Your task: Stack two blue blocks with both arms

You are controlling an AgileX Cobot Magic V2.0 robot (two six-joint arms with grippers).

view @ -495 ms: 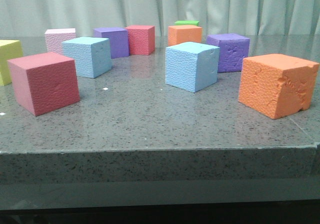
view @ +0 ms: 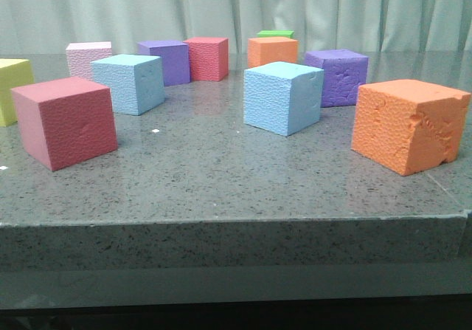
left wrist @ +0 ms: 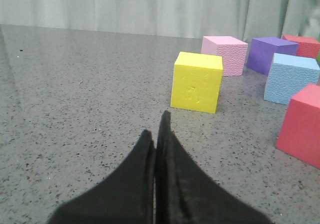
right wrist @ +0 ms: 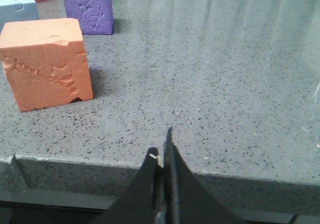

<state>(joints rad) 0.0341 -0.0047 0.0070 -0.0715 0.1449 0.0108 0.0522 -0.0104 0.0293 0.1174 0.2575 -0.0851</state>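
Note:
Two light blue blocks stand apart on the grey stone table (view: 221, 182). One blue block (view: 129, 83) sits at the left middle, and it shows in the left wrist view as the blue block (left wrist: 291, 77). The other blue block (view: 282, 97) sits near the centre, and only its corner (right wrist: 17, 8) shows in the right wrist view. My left gripper (left wrist: 156, 126) is shut on nothing, low over bare table short of a yellow cube (left wrist: 196, 81). At the table's front edge my right gripper (right wrist: 161, 144) is shut and empty. Neither gripper appears in the front view.
Other cubes surround the blue ones: a red cube (view: 65, 121) at front left, a dented orange cube (view: 409, 123) at front right, a purple cube (view: 339, 76), another purple cube (view: 165, 60), a pink cube (view: 87, 57), a red cube (view: 208, 57), an orange cube (view: 272, 50) and a green block (view: 275, 33) at the back.

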